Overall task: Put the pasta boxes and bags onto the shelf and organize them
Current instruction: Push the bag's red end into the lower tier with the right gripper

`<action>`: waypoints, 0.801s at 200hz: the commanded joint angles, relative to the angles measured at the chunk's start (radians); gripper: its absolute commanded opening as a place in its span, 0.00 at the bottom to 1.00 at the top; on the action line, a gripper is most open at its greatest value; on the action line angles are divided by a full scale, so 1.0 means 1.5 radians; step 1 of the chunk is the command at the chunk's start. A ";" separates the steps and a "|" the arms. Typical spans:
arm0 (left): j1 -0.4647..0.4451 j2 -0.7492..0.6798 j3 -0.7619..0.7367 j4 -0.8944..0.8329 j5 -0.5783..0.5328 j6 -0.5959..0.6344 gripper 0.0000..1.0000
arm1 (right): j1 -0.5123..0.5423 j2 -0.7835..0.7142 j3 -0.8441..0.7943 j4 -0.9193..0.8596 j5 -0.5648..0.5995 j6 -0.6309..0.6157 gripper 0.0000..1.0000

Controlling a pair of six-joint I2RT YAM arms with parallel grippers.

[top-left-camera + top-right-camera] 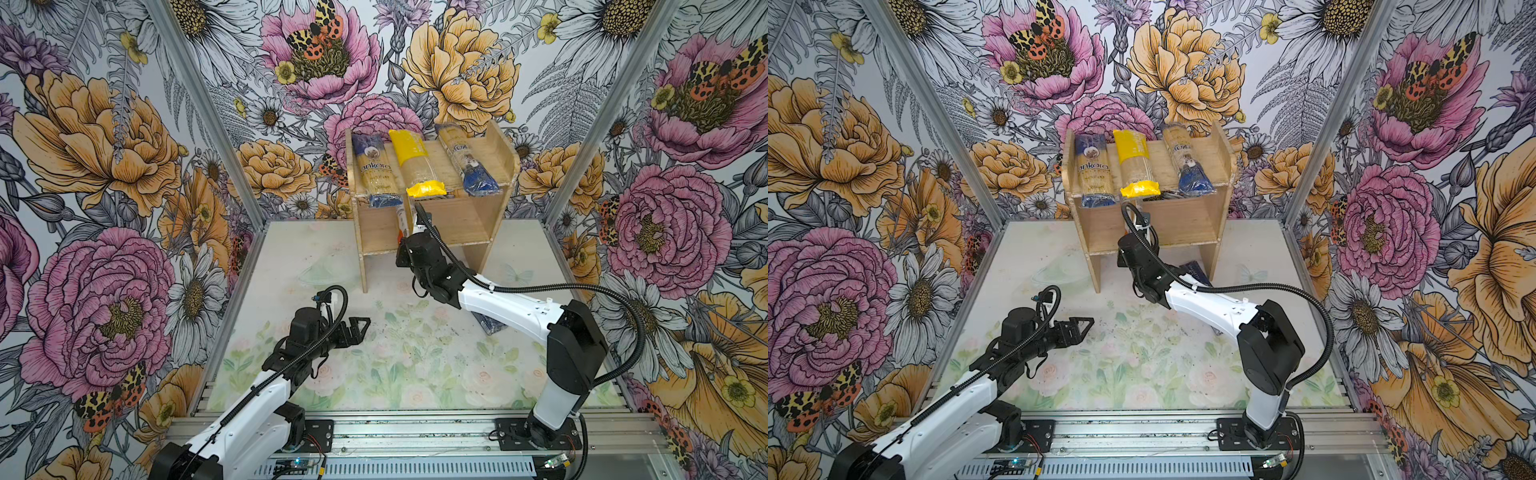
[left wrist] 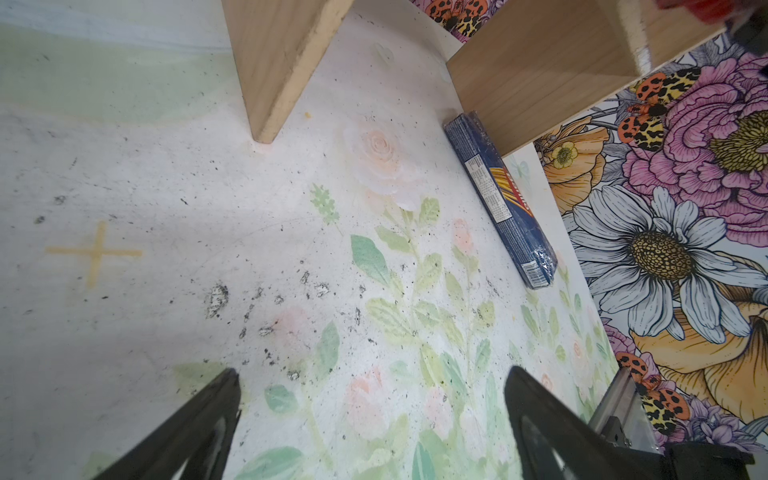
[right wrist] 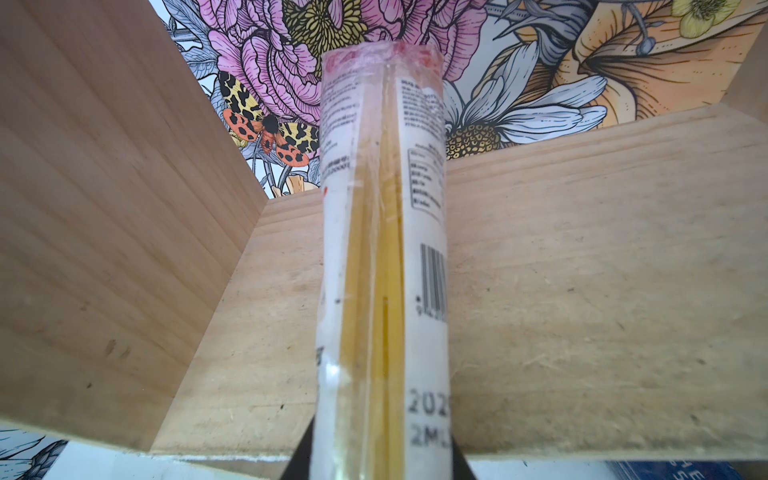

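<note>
Right fingers clamp red pack over shelf lower tier, frame centre. Left fingers wide, empty. Keep level; push fully in.

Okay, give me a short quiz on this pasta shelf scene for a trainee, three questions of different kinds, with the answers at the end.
1. How many pasta bags lie on the top tier of the shelf?
2. Where is the dark blue pack? A. on the lower tier. B. on the table, by the shelf's side panel. C. upright on the top tier.
3. True or false: the left gripper has its jaws open and empty.
Key: 1. three: ankara bag, yellow-ended bag, slimmer blue-ended bag. 2. B. 3. true.
</note>
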 commanded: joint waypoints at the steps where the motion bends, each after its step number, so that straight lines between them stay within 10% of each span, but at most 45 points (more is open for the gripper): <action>1: 0.008 -0.004 -0.003 0.015 0.008 0.020 0.99 | 0.005 -0.004 0.042 0.105 0.017 0.006 0.06; 160: 0.008 -0.005 -0.001 0.007 0.006 0.020 0.99 | 0.005 0.002 0.019 0.107 0.028 0.010 0.31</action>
